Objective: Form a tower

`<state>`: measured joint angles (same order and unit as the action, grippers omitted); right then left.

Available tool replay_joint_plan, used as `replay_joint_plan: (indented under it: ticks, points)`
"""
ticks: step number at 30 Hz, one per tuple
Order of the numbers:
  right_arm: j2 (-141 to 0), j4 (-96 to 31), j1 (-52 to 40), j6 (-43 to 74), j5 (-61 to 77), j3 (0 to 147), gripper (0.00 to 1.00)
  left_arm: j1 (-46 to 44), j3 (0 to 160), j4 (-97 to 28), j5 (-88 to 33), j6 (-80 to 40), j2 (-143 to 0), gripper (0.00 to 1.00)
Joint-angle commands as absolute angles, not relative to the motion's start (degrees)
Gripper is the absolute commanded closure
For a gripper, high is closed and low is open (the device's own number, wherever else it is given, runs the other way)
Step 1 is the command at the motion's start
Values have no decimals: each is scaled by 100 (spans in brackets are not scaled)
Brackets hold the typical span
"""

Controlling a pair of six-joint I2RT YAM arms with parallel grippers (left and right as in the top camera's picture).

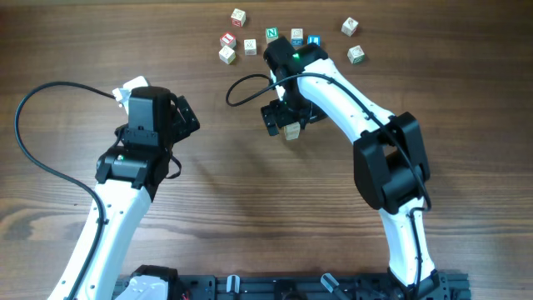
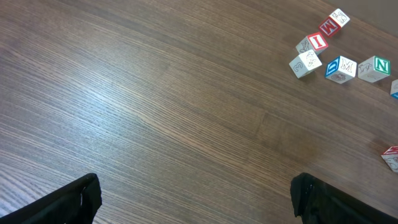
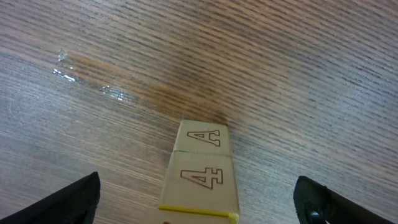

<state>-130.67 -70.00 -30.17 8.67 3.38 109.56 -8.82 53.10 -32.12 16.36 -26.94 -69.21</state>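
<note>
From overhead we see the right gripper (image 1: pixel 287 117) hanging right over the tower (image 1: pixel 291 131), which stands near the middle of the tabletop (image 1: pixel 250 208), well apart from the loose cubes (image 1: pixel 250 47) scattered along the far edge. That view hides most of the tower under the gripper.

The right wrist camera fills this in. The tower (image 3: pixel 202 171) rises toward the lens as a narrow single file, its near faces showing an A and a 4, with a yellow edge lower down. The dark fingers (image 3: pixel 74 199) stand wide apart on either side, and neither touches it. We cannot count the cubes from here.

The left gripper (image 1: pixel 186 117) sits off to the left. Its own camera shows its fingers (image 2: pixel 74 199) spread wide over bare wood with nothing between them. It also shows letters on several loose cubes (image 2: pixel 375 68), among them a green N, which are too small to read well from above.
</note>
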Motion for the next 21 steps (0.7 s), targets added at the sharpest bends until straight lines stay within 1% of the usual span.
replay_joint_plan:
  ticks: [1,21]
  points:
    - [-13260,-6958,-3002,766,429,11034,0,-840,5339,-3201,1603,-2768,-6879,0]
    - [-13428,-6796,-3004,913,429,10997,1,-840,5336,-3201,1603,-2766,-6879,0]
